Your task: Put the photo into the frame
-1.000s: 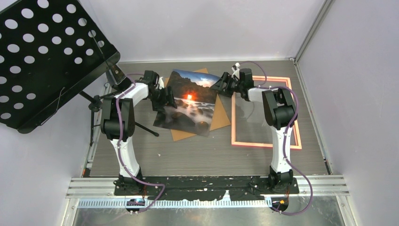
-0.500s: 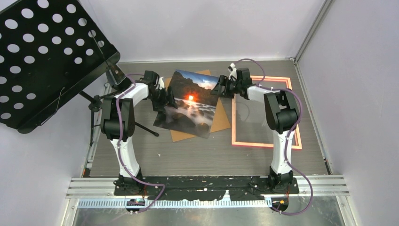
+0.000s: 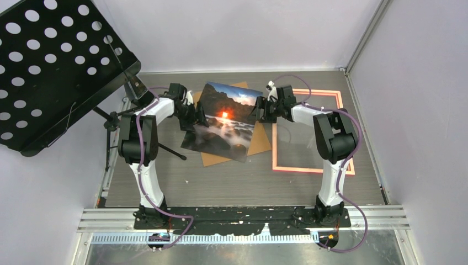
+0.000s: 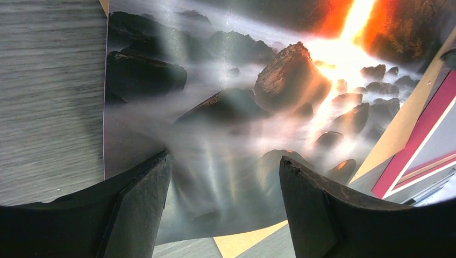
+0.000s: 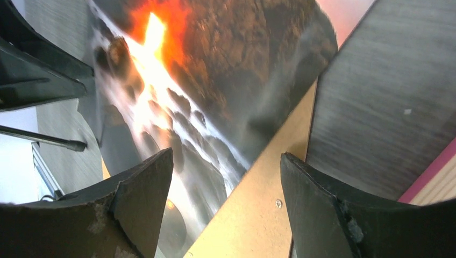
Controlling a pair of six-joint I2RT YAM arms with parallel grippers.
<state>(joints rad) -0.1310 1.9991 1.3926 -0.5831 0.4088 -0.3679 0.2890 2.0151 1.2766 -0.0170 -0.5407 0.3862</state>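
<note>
Presently, the step: getting hold of the photo (image 3: 223, 121) so that it can be carried right to the frame (image 3: 298, 168).
Photo: face up and skewed on the brown backing board (image 3: 221, 158), at the far middle of the table (image 3: 221, 187), between the two grippers.
Frame: flat on the table, right of the photo and apart from it.
Left gripper (image 3: 190, 117): fingers spread wide at the photo's left edge, pinching nothing.
Right gripper (image 3: 259, 109): fingers spread wide at the photo's far right side, above the board's edge, pinching nothing.
Best approach: the print is thin and lies flat, so one finger probably has to slip under an edge. The left side, where the print overhangs the board, looks easiest.
Care: close gently on the margin only, lift both sides level, and leave the board behind.
Risk: a crease, or the glossy sheet sliding away.
</note>
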